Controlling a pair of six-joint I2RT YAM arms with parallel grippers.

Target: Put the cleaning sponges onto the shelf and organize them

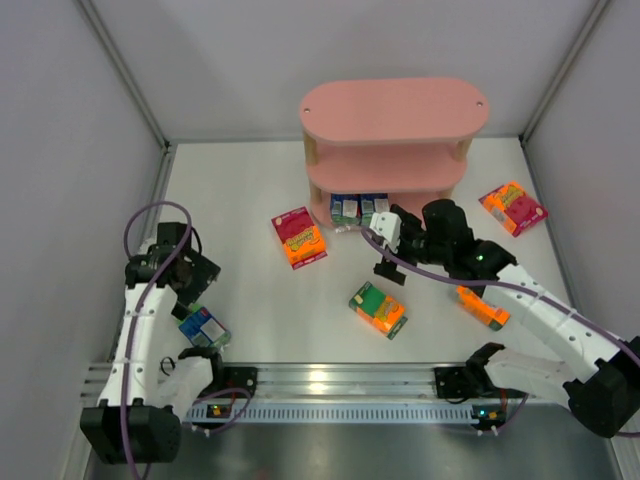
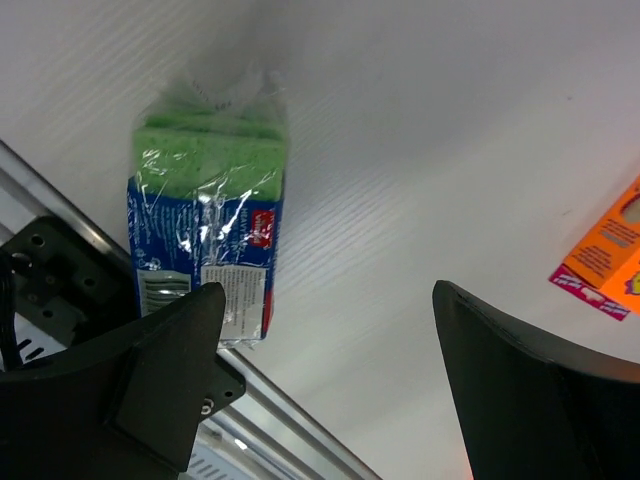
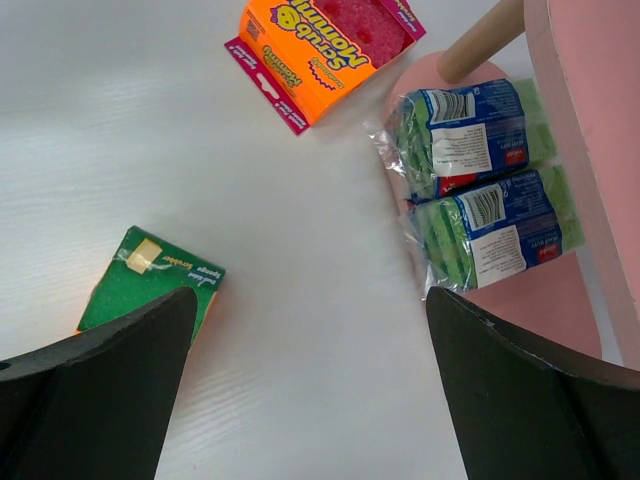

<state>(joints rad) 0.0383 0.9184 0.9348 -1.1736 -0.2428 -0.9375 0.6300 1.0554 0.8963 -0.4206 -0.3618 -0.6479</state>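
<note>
The blue-and-green sponge pack (image 2: 205,230) lies flat on the table (image 2: 450,150), close beside the near rail (image 2: 285,405). Closing from this pose would probably catch only the loose wrapper (or foul the rail), and the pack could slip free. It sits beyond one finger of the left gripper (image 2: 330,370), not between the jaws, which stand wide and empty. The right gripper (image 3: 310,380), equally wide and empty, faces the shelf (image 3: 590,90). A careless advance could displace the two shelved packs (image 3: 480,190).
</note>
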